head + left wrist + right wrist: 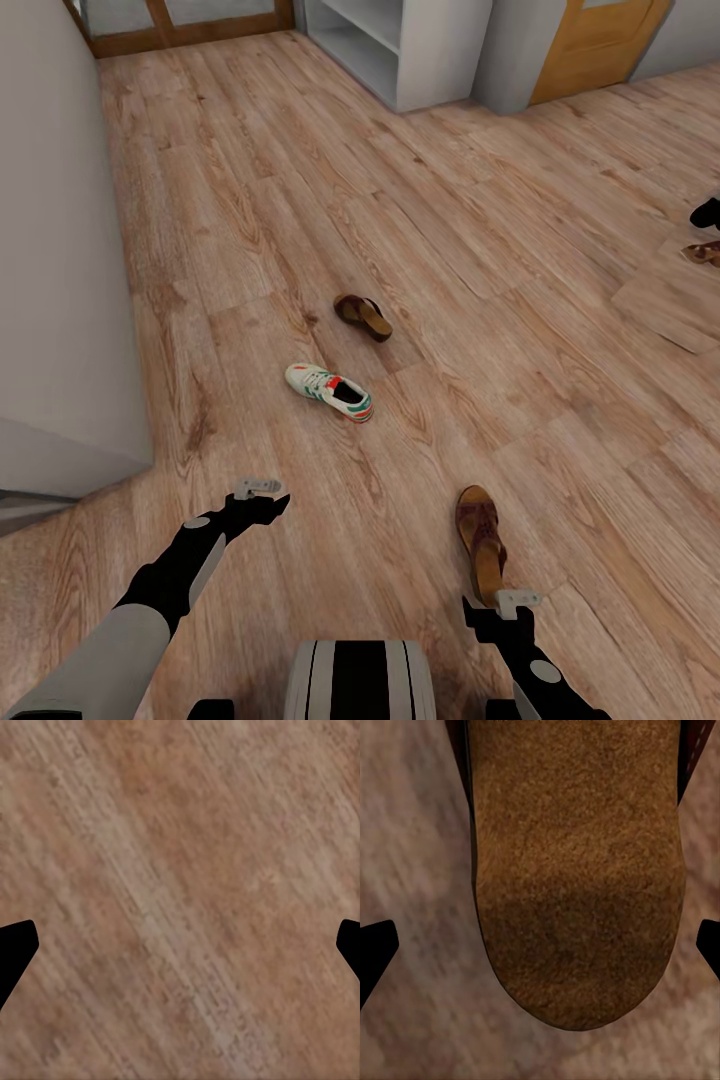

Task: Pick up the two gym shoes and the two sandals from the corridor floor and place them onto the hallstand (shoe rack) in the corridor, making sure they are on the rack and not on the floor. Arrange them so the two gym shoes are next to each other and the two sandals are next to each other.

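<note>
One sandal (482,541) lies on the wood floor (500,250) just ahead of the right gripper (518,600), whose fingers are spread, its heel cut off by that gripper; left gripper (258,488) spread over bare planks; gym shoe (329,391) and second sandal (363,316) farther ahead

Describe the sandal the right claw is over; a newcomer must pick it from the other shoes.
On the corridor floor, find the robot's right claw. The sandal lies lengthwise just ahead of it, tan footbed up, its rounded end filling the right wrist view. Unlike the other sandal beyond the white gym shoe, it lies nearest the robot.
</note>
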